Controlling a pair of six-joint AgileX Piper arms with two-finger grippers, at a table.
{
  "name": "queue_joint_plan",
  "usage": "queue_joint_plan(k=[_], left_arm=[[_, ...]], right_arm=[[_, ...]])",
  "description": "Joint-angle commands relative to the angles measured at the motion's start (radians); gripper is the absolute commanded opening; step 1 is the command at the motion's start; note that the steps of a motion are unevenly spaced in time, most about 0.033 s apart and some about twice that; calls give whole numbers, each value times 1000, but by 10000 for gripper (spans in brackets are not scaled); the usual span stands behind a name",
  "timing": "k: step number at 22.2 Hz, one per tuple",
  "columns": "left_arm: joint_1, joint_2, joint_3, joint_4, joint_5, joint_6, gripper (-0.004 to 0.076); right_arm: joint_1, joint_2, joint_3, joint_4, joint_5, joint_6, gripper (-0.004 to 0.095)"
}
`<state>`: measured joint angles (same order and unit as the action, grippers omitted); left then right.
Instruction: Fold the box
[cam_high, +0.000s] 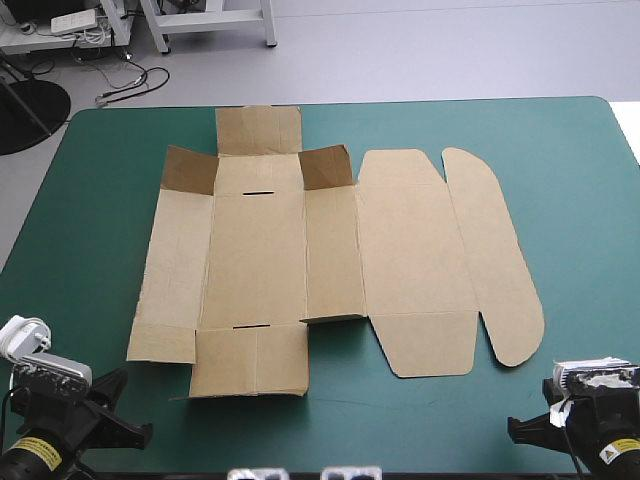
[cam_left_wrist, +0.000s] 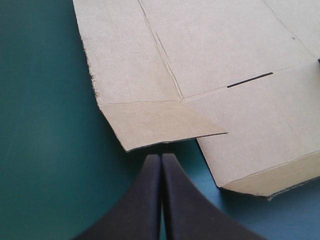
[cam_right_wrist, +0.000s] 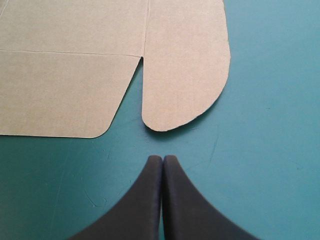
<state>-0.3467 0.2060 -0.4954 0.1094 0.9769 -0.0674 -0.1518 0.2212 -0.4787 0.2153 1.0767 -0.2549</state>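
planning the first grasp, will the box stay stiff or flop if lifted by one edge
The box is a wide sheet with many creases, so it probably hinges there. Flat on the teal-green cover, it likely slides when pushed.

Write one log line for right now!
box: mostly flat | left tool: shut, off box | right tool: shut, off box

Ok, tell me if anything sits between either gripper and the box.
Nothing visible does. Only bare teal-green cover lies between the left gripper and the near corner flap of the box, and between the right gripper and its rounded flap.
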Motion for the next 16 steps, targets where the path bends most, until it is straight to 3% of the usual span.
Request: queue_joint_plan(k=[1, 7, 16], left_arm=[[-3, 14, -24, -2, -66, -9, -10], [-3, 52, -79, -2, 5, -5, -10], [-3, 406, -453, 3, 56, 60, -10]], right_arm=[[3, 12, -26, 14, -52, -10, -20], [3, 12, -26, 14, -52, -10, -20], [3, 12, -26, 14, -52, -10, -20]])
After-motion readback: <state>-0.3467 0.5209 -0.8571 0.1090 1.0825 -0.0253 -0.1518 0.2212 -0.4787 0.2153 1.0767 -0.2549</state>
